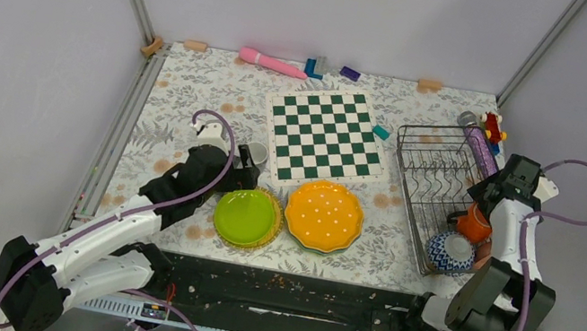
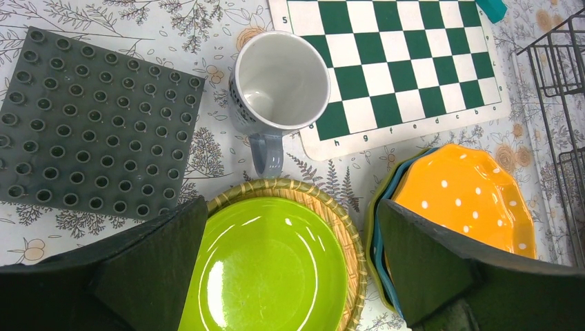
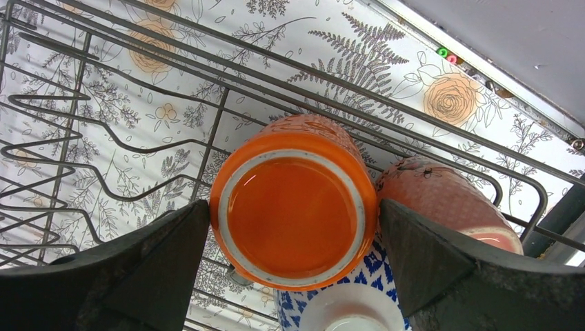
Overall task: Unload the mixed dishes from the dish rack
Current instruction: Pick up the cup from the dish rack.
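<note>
Looking from the near edge first: the left gripper (image 2: 290, 210) hangs with its jaws spread wide and nothing in them. It's over a glossy lime-green round plate (image 2: 265, 269) sitting in a woven straw plate holder (image 2: 338, 214). Both get cut off at the bottom of the wrist view and are partly hidden by the dark fingers. Just right of that, an orange scalloped plate with white dots (image 2: 462, 200) tops a stack, and only thin rims show of the teal plate (image 2: 381, 255) and yellow-green plate (image 2: 370, 231) under it. Over on the right, the dark wire dish rack (image 1: 410, 191) holds three pieces in its near right corner. They're a blue-and-white patterned bowl (image 1: 449, 252), a glossy orange cup (image 3: 293, 214) seen end-on (can't tell if that's base or mouth), and a bumpy pink cup (image 3: 441, 196) half hidden behind a finger. The right gripper (image 3: 293, 207) is wide open too, one finger either side of the orange cup, and I can't tell if they touch it. Further back are a white mug with a grey handle (image 2: 279, 83), print on its side unreadable, and a grey studded baseplate (image 2: 96, 124). Past those is a green-and-white chessboard (image 2: 400, 62) with tiny edge letters, e, d, c legible.
</note>
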You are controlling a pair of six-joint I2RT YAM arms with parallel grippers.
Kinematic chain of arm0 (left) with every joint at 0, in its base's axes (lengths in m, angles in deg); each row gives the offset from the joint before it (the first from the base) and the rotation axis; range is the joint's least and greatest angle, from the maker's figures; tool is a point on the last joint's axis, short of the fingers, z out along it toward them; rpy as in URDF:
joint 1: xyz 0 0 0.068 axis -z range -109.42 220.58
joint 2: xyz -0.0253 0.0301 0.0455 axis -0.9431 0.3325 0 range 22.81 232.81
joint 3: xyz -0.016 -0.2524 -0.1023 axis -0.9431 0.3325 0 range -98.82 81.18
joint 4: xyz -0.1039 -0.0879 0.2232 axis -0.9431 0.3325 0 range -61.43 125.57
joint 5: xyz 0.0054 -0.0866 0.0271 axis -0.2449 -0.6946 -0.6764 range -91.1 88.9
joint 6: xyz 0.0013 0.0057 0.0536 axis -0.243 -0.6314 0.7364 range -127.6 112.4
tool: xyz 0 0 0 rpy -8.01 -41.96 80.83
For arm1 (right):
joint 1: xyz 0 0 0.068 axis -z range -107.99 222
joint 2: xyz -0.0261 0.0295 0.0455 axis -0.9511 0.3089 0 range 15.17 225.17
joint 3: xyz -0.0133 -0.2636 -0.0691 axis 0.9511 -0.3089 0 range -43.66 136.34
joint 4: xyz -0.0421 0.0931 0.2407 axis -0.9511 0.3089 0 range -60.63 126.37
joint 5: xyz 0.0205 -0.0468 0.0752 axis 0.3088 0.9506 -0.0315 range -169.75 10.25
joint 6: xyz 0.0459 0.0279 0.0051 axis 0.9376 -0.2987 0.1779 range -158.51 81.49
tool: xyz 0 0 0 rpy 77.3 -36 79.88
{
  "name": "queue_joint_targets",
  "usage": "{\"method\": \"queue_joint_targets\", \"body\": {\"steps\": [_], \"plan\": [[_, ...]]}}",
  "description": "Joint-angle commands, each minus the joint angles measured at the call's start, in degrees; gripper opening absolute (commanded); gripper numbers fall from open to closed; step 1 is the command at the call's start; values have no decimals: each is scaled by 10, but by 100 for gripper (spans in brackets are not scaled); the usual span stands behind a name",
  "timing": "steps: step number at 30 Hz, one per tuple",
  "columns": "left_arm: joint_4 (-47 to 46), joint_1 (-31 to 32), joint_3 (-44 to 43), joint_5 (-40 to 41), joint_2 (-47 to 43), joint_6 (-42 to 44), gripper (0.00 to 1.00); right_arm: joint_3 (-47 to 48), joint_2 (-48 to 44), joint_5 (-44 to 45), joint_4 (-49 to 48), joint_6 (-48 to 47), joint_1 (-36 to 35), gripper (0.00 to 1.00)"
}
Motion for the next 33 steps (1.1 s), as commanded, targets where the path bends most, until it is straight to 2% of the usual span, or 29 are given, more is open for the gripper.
{"method": "queue_joint_targets", "body": {"steps": [1,25,31,33], "plan": [[-16,-2,-6,9,-9,3,99,-1,17,9,-8,5,4,100],[-20,-2,0,12,-16,6,99,17,119,38,25,36,4,99],[-18,-2,-2,11,-14,4,99,14,127,25,23,32,4,87],[-18,-2,-2,10,-15,4,99,13,121,26,23,32,4,81]]}}
